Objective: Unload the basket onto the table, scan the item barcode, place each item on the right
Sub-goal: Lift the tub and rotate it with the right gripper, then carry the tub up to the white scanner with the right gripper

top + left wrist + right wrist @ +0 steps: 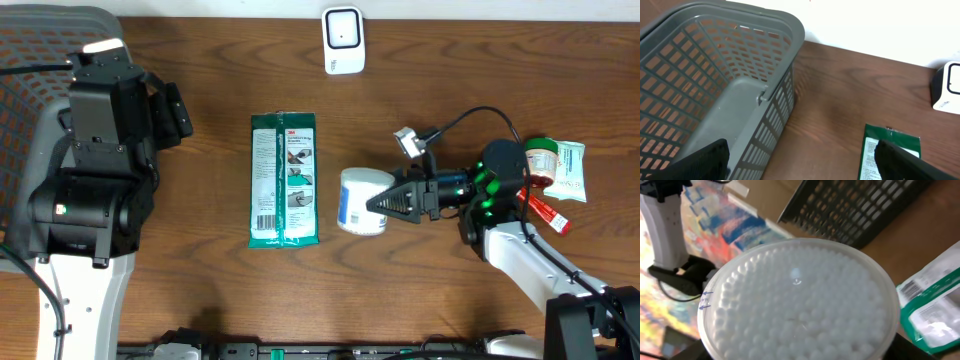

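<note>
Right fingers [398, 200] clamped on the cotton-swab tub [362, 201], which is held on its side above the worktop [450, 80], clear lid toward the wrist camera. It is lifted clear.

Green packet [284, 180] lies flat just left of the tub, untouched.

Left fingers [702, 161] wide apart and empty, beside the grey basket [765, 30].

White scanner [342, 40] stands at the far edge, well apart from the tub.

Judged step: item grasped, presentation pending. Next move calls for carrying the tub to the scanner and turning its label toward the scanner's face; no barcode on the tub is visible.
</note>
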Controlling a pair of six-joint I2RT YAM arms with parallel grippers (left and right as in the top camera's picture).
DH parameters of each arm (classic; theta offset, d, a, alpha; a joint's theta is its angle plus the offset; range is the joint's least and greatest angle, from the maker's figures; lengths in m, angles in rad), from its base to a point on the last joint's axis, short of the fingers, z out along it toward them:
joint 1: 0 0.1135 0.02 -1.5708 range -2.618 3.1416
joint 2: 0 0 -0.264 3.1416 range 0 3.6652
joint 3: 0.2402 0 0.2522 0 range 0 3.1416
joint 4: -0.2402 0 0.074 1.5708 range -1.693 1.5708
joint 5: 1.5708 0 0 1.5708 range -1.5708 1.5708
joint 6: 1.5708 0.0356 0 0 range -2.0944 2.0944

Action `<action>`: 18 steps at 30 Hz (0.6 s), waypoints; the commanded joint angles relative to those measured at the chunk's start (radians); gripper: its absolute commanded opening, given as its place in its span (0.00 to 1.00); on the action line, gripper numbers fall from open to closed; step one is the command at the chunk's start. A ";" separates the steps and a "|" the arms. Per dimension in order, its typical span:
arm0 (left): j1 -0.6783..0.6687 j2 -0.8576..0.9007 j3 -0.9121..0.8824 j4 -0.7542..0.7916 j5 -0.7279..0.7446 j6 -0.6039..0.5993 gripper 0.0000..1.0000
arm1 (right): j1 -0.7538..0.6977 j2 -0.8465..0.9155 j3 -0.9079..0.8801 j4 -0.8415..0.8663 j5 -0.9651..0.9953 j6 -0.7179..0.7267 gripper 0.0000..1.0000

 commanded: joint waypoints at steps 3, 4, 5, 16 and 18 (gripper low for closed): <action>0.002 0.001 0.007 0.000 -0.013 -0.009 0.92 | -0.071 0.006 0.012 -0.089 0.185 -0.080 0.01; 0.002 0.001 0.007 0.000 -0.013 -0.009 0.92 | -0.083 0.006 0.012 -0.163 0.254 -0.081 0.01; 0.002 0.001 0.007 0.000 -0.013 -0.009 0.92 | -0.094 0.006 0.012 -0.261 0.335 -0.089 0.01; 0.002 0.001 0.007 0.000 -0.013 -0.009 0.92 | -0.099 0.005 0.035 -0.826 0.782 -0.520 0.01; 0.002 0.001 0.007 0.000 -0.013 -0.009 0.92 | -0.098 0.005 0.111 -0.980 0.803 -0.602 0.01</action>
